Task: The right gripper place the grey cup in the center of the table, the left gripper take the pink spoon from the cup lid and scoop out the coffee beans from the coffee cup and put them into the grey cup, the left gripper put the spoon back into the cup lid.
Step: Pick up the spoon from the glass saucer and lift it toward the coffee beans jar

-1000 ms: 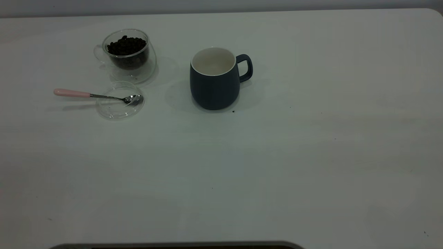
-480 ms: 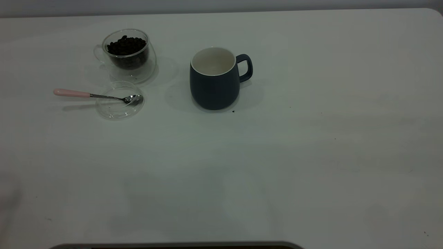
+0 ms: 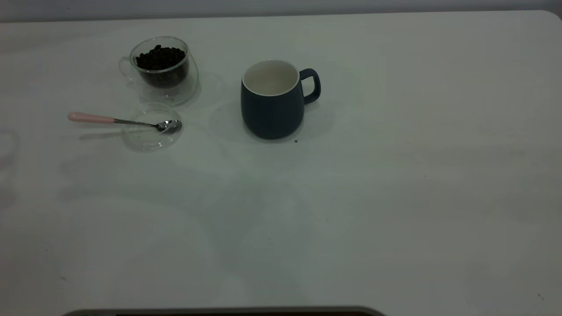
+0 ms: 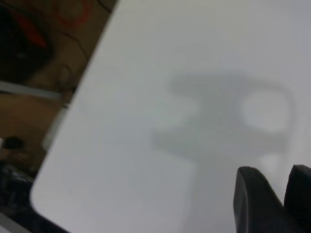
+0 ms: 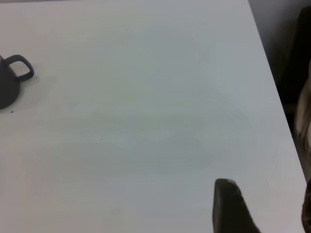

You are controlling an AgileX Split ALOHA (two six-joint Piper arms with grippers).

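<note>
- Hovering above a bare stretch of the table (image 4: 146, 145), my left gripper (image 4: 274, 194) shows only two dark fingertips in the left wrist view, with a narrow gap between them and nothing held; its shadow lies on the white surface below.
- My right gripper (image 5: 233, 208) appears in the right wrist view as two dark fingertips, one cut off by the picture's right edge, near the table's edge; its fingers stand apart.
- From that same wrist view I see the grey cup (image 5: 9, 85) far off, handle turned toward me.
- Neither of my arms shows in the exterior view.
- The grey cup (image 3: 273, 100) stands upright toward the table's middle, its handle pointing to my right arm's side, white inside showing.
- The coffee cup (image 3: 163, 70) stands well apart from it on my left arm's side, filled with coffee beans (image 3: 160, 58).
- Just beside the coffee cup lies the cup lid (image 3: 151, 127), flat on the table.
- The pink spoon (image 3: 118, 120) rests with its metal bowl in the lid and its pink handle reaching out over the rim.
</note>
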